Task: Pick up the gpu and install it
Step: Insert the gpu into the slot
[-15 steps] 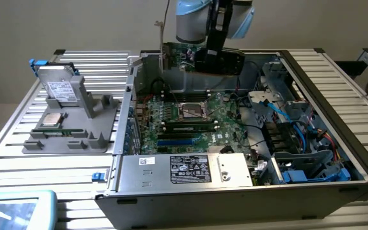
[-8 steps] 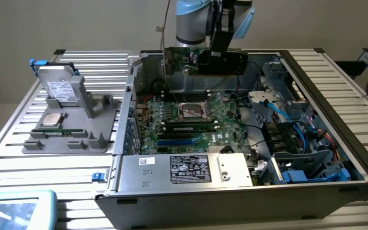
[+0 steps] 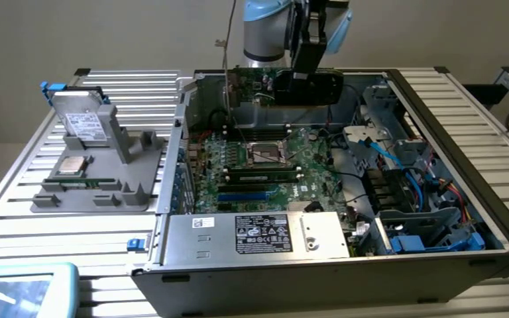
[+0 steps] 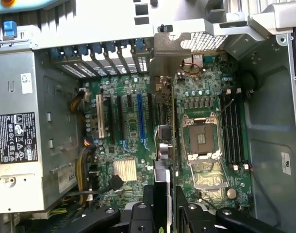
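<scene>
**Graphics card (image 3: 312, 89) held over the open computer case (image 3: 453, 126)**

In the upper middle of the exterior view, the gripper (image 3: 306, 71) pinches the graphics card from above. The card stands upright, with its black cooler towards the camera, over the far part of the motherboard (image 3: 264, 165). In the wrist view the card (image 4: 162, 145) appears edge-on, and the fingers (image 4: 148, 206) are pressed against both of its faces, above the slots.

Slatted metal table (image 3: 60, 232): open computer case (image 3: 325, 281) at centre and right of frame; grey parts holder (image 3: 95, 195) at left; blue-framed panel (image 3: 20, 288) in the lower left corner.
</scene>
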